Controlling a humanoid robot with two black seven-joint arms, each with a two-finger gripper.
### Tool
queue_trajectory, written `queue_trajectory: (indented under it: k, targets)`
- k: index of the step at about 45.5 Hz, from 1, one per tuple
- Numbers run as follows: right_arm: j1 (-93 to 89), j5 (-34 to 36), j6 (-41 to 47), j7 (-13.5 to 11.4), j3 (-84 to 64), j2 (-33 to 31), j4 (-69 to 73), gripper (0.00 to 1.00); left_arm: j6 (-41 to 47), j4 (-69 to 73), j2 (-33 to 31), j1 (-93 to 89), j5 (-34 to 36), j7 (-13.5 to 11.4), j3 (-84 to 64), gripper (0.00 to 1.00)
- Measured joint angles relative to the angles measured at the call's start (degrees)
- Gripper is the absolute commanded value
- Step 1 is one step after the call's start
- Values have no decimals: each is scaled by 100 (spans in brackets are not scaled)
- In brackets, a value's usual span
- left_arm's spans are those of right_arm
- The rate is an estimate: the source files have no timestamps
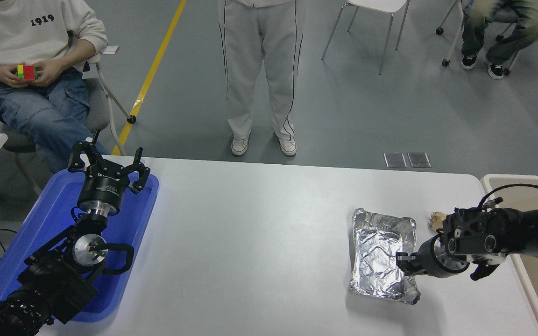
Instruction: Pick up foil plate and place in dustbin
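The foil plate (381, 254) lies with its right rim pinched in the right claw (403, 263).

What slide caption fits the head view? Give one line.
Right tool grips the foil plate at its right rim, the beige dustbin alongside.

You've got a shiny silver foil plate (381, 254), all crinkly, on a plain white desk (259, 242). The dustbin (537, 273) is cream with a paler rim, the tray (52, 233) bright blue, both arms and each claw black. There's a little tan paper ball (436, 219), and a yellow stripe (150, 77) on the grey floor.
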Motion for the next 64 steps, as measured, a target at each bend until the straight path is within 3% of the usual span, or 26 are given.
queue_trajectory:
  k: [14,23,34,64]
  targets:
    - [56,18,92,7,8,-83,78,0,0,0,0,2,0,0,0,100]
    - [409,-40,632,15,-43,-317,275,0,0,-1,0,2,0,1,0,100]
    - [1296,-211,1442,18,-272,-636,670,0,0,-1,0,3,1,1,0,100]
    - [3832,-284,2453,27,-1060,-1273,2052,0,0,0,0,2,0,1,0,100]
